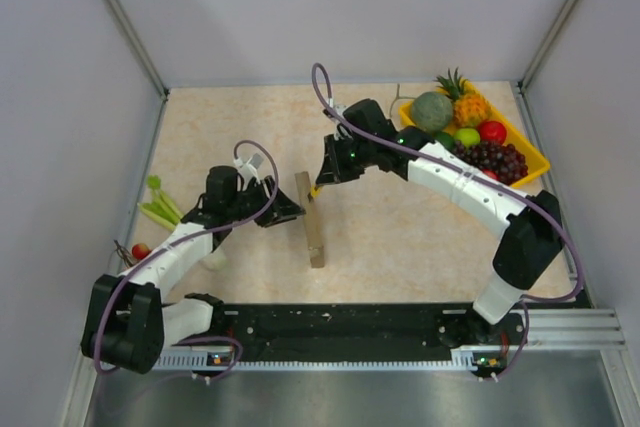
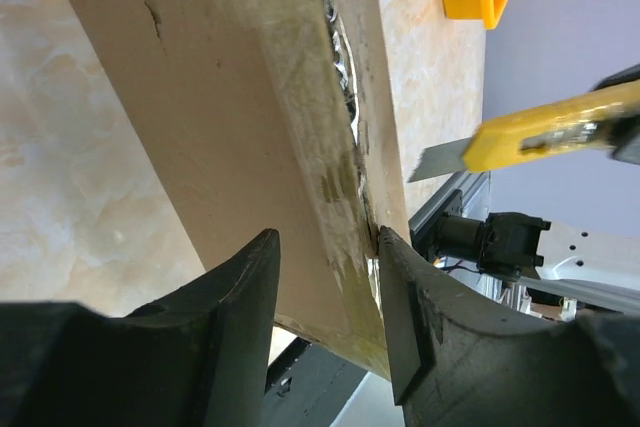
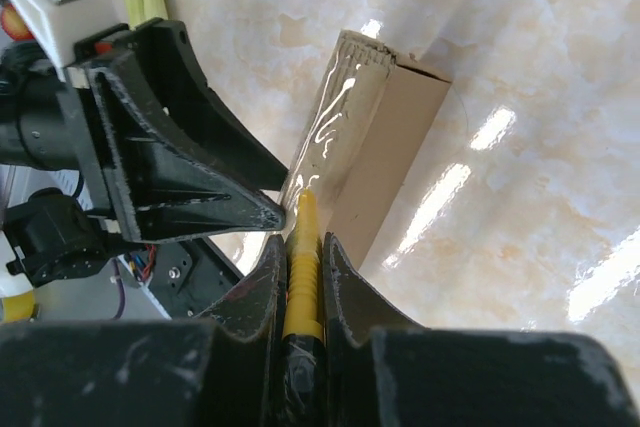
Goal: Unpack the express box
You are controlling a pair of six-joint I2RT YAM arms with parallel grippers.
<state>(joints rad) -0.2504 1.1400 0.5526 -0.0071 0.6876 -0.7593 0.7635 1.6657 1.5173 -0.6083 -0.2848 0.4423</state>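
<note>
Now the express box (image 1: 314, 232) stands on its long edge at mid-table, with the part-open fingers of the left gripper (image 2: 325, 247) at its left side and top edge (the taped seam faces up). The right gripper (image 3: 303, 247) is closed on a yellow utility knife (image 2: 545, 132). The blade is out, its tip just beside the seam; contact cannot be told.

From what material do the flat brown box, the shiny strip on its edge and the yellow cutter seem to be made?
The flat brown box looks like matt cardboard: dull fibrous face, punched slot. The shiny strip along its edge is probably clear plastic tape: glossy, wrinkled. The yellow cutter seems to have a smooth plastic body and a grey metal blade.
</note>
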